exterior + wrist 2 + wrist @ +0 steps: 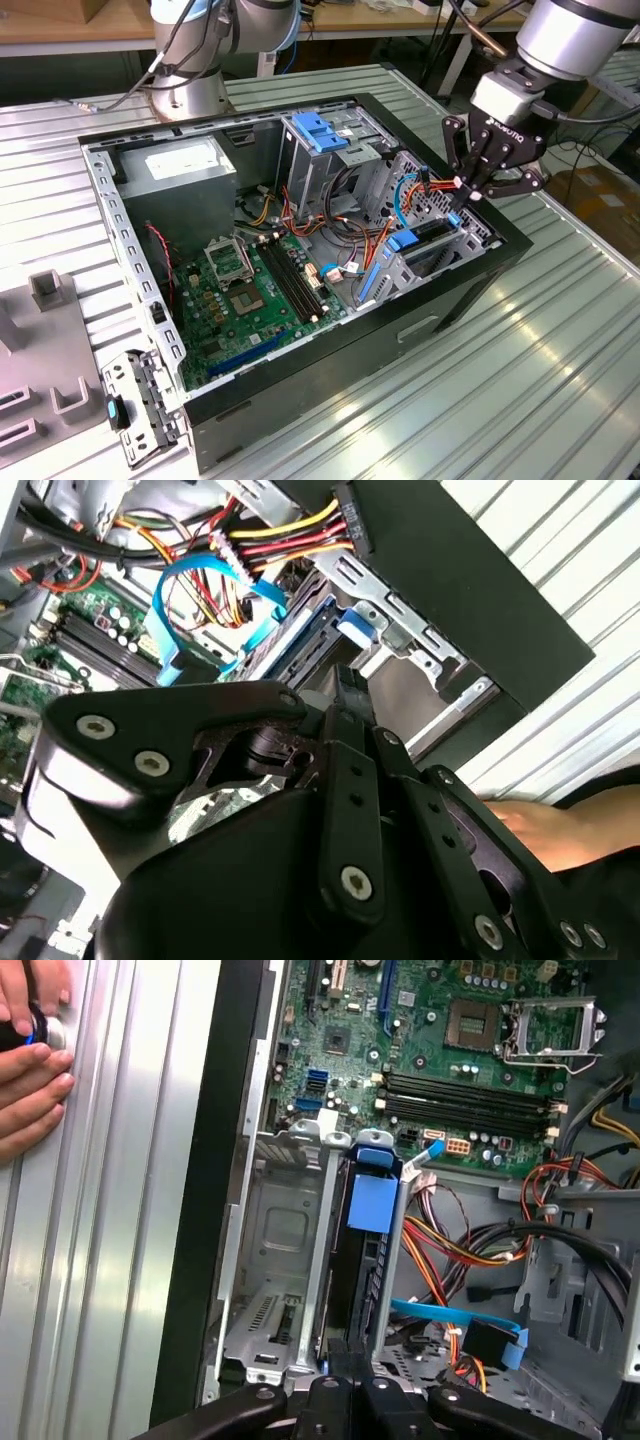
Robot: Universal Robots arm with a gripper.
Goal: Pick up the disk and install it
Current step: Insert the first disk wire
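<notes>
found disk slotted on edge inside cage; noted gripper just above cage, fingers narrow, closed near disk's outer end.

1. The gripper is black, and the robot arm above it is shiny silver-grey.
2. The disk is dark, with a blue frame and a bright blue tab on its end.
3. The computer case is black outside and grey metal inside.
4. The board is green, with black strips and a blue strip.
5. The wires are red, yellow, orange and black, and a flat cable is light blue.
6. The drive cage is grey with a blue top.
7. The power supply is grey with a white sticker.
8. The table is silver with long straight stripes.
</notes>
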